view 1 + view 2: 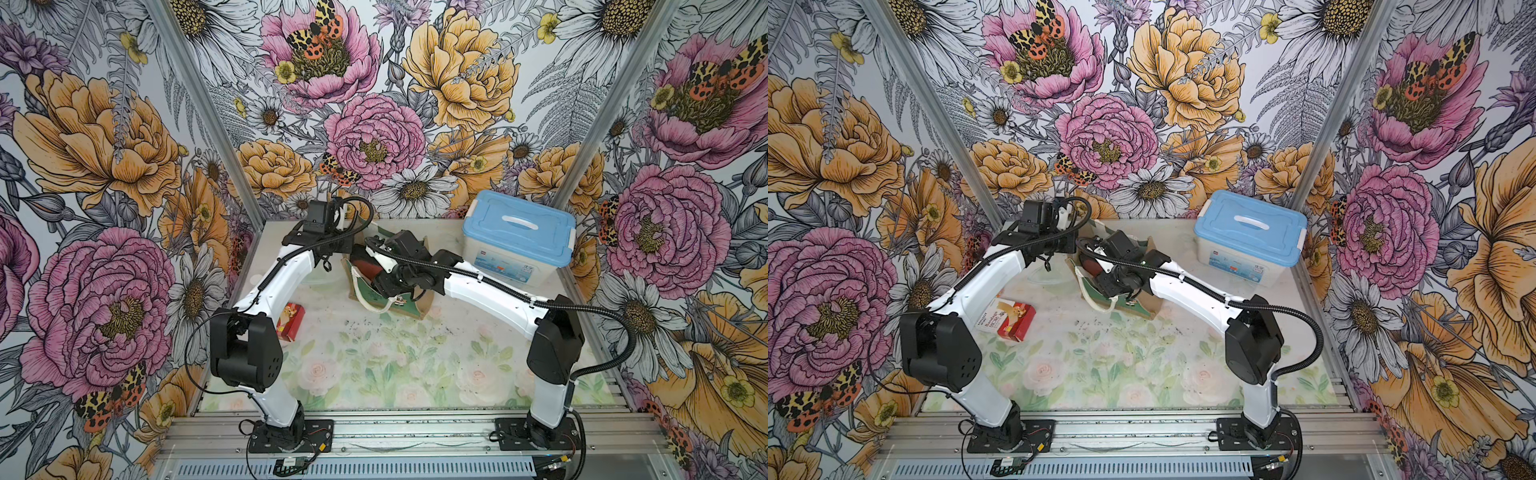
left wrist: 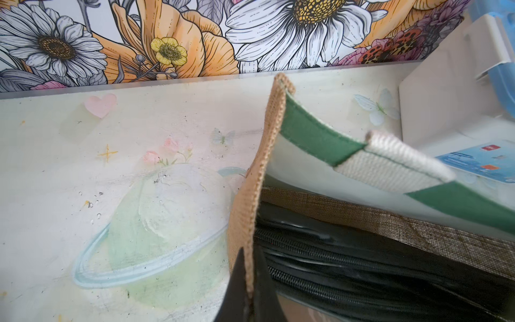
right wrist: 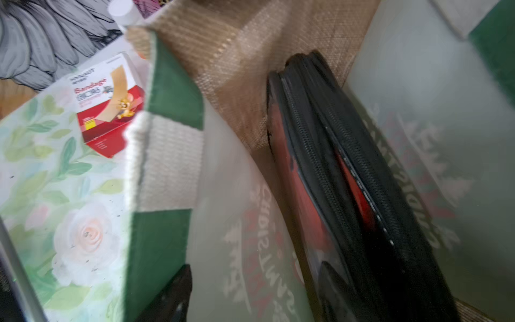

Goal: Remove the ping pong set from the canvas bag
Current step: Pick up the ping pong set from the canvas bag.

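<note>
"Black zipped case, red panels (the ping pong set (image 3: 348, 181)): where is it?" asks the operator.

"Inside the canvas bag (image 1: 376, 300), standing on edge between the two lined walls. No part of it shows above the rim in the wrist views."

"Bag position?"

"Back middle of the table (image 1: 374, 365), near the blue-lidded box (image 1: 519, 232) but apart from it. Its mouth is open."

"State of the left gripper (image 2: 249, 290)?"

"Closed tight on the tan burlap side edge of the bag, one finger on each face of the cloth. Judged function: hold the mouth open and keep the bag from shifting."

"And the right gripper (image 3: 253, 292)?"

"It reaches into the mouth. The jaws stand well apart (the view is blurred) and grip nothing that I can see. Contact with the case cannot be confirmed."

"Progress?"

"Early, by my estimate. Done: bag braced and open, right arm lined up with the case. Left to do: close on the case, lift it clear of the rim, set it on the table."

"Anything else?"

"A red bandage box (image 1: 1013, 320) by the left arm, well apart from the bag. It is not part of this job."
</note>
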Robot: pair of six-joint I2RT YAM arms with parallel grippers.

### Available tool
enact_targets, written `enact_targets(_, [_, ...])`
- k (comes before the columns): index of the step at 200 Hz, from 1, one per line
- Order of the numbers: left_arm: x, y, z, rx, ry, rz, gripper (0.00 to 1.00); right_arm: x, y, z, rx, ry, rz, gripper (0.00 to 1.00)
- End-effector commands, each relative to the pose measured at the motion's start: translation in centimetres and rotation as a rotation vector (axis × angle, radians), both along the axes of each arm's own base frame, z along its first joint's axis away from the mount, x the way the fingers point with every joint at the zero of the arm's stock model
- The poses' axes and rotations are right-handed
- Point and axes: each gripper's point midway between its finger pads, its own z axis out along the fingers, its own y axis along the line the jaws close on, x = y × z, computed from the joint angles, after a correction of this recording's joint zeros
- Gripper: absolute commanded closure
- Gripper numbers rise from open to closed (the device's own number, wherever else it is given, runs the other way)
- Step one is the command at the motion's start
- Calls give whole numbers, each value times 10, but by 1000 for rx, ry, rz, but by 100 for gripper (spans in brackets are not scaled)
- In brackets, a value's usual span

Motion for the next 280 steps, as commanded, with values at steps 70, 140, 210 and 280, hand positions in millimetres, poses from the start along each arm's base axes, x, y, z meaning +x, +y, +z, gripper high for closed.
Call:
enact_targets(70, [-20,9,-8,0,-52,-22,100,71,-13,32,5,-146,-119,27])
enact_targets(140, [-28,4,-23,7,-46,-42,100,95,-28,38,10,-164,-149,29])
enact_targets(210, [-31,5,-20,28,-68,-43,100,108,-25,18,23,-116,-122,32])
enact_targets(280, [-25,6,-19,35,-70,-33,100,116,-28,-12,-29,-92,-130,33])
